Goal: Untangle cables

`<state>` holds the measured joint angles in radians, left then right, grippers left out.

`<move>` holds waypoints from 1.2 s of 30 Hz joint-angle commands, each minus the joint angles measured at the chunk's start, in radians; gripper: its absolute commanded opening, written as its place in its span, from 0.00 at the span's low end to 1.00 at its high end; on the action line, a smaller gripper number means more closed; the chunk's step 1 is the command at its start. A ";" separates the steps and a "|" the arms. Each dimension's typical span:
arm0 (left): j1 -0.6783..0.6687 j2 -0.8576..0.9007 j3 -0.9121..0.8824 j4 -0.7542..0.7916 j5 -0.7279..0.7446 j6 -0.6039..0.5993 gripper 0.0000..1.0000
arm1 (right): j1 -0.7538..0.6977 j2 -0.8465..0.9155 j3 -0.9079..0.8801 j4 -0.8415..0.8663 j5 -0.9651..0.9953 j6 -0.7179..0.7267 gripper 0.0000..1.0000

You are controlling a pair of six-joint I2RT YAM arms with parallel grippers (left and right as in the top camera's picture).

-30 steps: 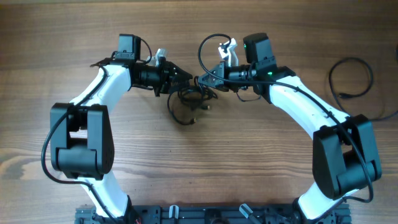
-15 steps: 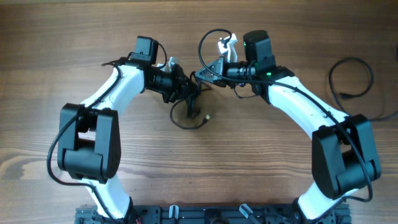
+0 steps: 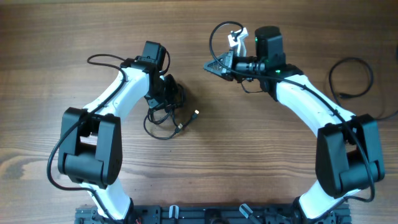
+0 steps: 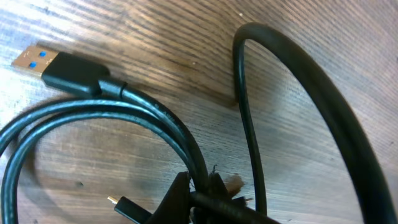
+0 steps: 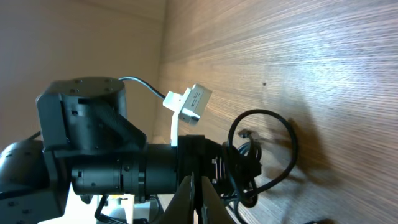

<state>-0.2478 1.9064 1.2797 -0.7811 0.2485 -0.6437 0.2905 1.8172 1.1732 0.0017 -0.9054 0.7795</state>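
Grip on the left side, slack trailing toward the near edge.

Closest in, the left gripper point(image 3: 168, 93) is clenched on several strands of the cables point(image 3: 160, 121); its wrist view shows the fingertips point(image 4: 179, 196) nipping several cords. From there the bundle sags toward the near edge of the table point(image 3: 249, 155), left of its middle, with a loose plug point(image 3: 195, 113) poking out to the right. The right gripper point(image 3: 210, 65) is closed on nothing I can see. It sits well apart, up toward the far edge. I'd judge the next pull runs rightward from that plug, so the right arm must reach down and across.
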 commanded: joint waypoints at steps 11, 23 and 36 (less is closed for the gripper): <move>0.010 0.021 -0.019 0.043 0.444 0.256 0.04 | 0.023 -0.016 0.016 -0.314 0.054 -0.323 0.48; 0.010 0.021 -0.019 0.025 0.492 0.165 0.04 | 0.135 -0.016 0.016 -0.309 0.133 -0.414 0.16; 0.010 0.021 -0.019 0.013 0.206 0.248 0.04 | -0.023 -0.087 0.052 -0.292 -0.028 -0.373 0.04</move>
<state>-0.2493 1.9129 1.2766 -0.7551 0.6285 -0.4473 0.3416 1.8145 1.1824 -0.2924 -0.8631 0.3973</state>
